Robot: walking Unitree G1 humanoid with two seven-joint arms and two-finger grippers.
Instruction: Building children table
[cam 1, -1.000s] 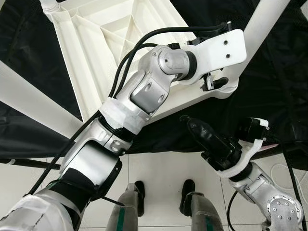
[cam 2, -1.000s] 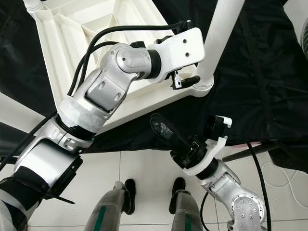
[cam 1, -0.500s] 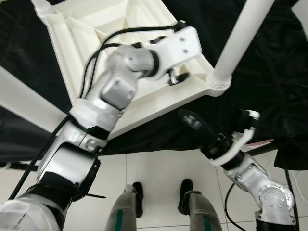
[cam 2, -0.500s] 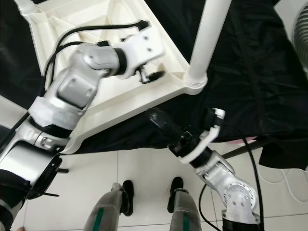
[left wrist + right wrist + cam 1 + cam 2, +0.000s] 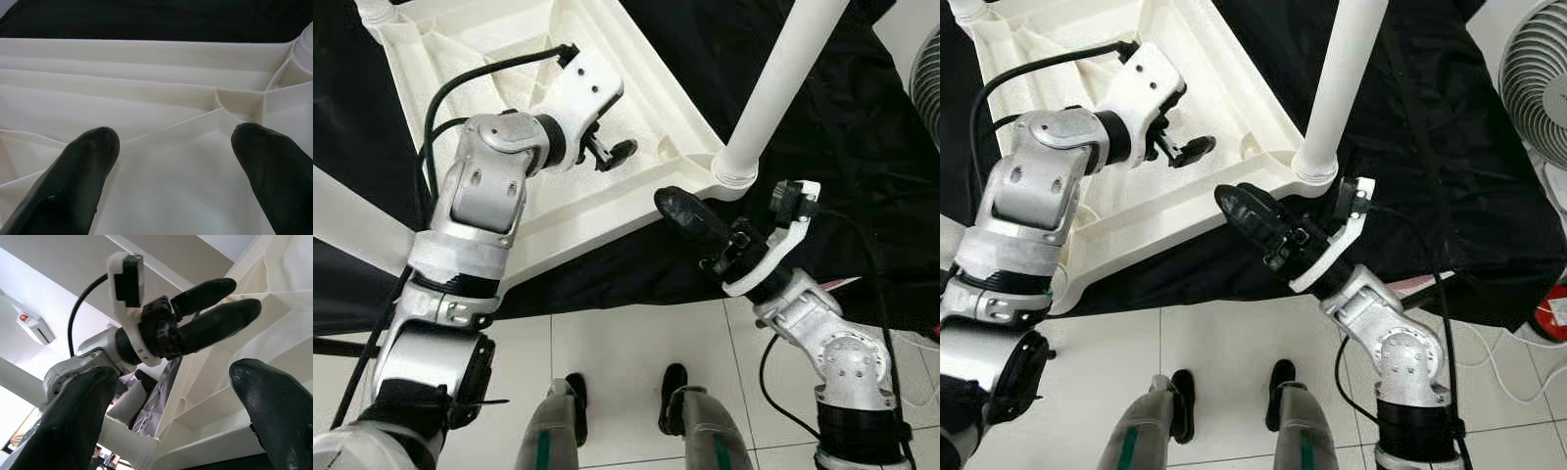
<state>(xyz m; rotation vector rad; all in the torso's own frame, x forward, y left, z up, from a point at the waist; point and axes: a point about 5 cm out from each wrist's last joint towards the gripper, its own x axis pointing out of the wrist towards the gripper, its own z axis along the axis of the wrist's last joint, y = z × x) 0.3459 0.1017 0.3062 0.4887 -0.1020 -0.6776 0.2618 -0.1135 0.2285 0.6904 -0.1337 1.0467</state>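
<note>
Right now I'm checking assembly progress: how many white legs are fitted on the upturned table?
3 show. One leg rises from the near corner socket by the right gripper; a second crosses at the left edge; a third's base sits at the far corner. A fourth may be out of frame.

The upturned tabletop (image 5: 636, 117) lies on a cloth (image 5: 862, 147), a leg (image 5: 773, 93) standing at its right corner, a fan (image 5: 1538, 83) further right.

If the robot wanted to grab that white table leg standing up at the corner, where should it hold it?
Probably low on the round table leg, just above the collar where it enters the upturned tabletop. The right gripper is nearest, so come from that side, fingers straddling the tube across its width. The shaft there is smooth, straight and bare.
</note>
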